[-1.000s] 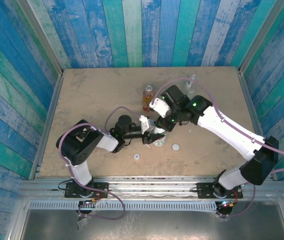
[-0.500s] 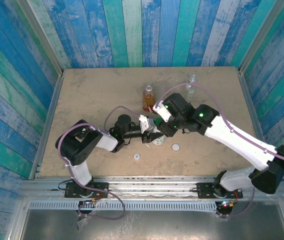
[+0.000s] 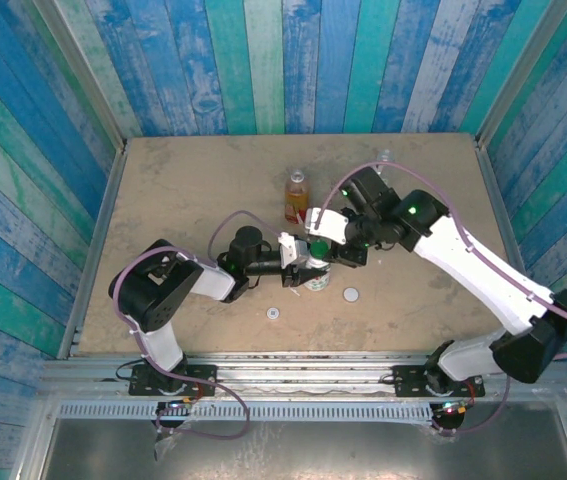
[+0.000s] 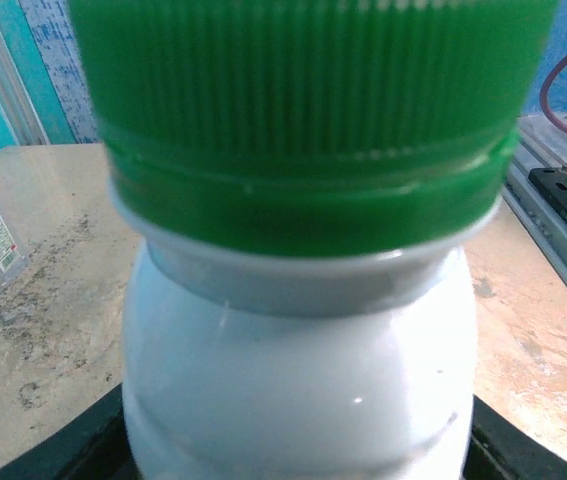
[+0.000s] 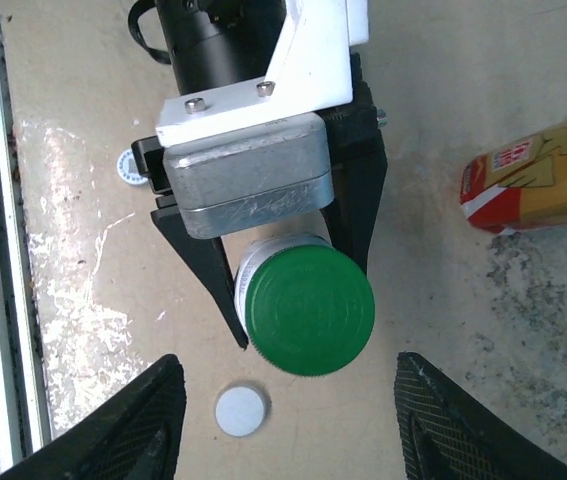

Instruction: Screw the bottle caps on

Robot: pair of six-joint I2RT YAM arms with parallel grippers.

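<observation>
In the top view I am watching the left gripper [image 3: 306, 264] reaching rightward across the middle of the counter [image 3: 183, 200]. The right gripper [image 3: 335, 250] is hanging just right of it, over the white bottle [image 3: 315, 279]. From up there I cannot tell how either pair of jaws is standing.

The right wrist view is settling that. Looking straight down, I am seeing the left jaws pinching the white bottle from both sides, just under the green cap [image 5: 308, 305], which is sitting on the bottle's neck. The right jaws are standing spread wide, with the black fingers [image 5: 133, 420] at the two bottom corners of that view, touching nothing.

The left wrist view is giving me the cap from the side, its lower ring down against the white collar of the neck. I cannot tell whether it is tight.

I am counting three bottles:
- the white one in the grip
- the amber bottle [image 3: 296, 195] with a red label, standing just beyond it on the far side
- the clear bottle [image 3: 384, 156] at the far right, half hidden behind the right arm

I am also counting three caps:
- the green one on the bottle
- a white cap [image 3: 351, 295] lying on the counter to the near right of the held bottle
- a smaller pale cap [image 3: 274, 313] to its near left
</observation>
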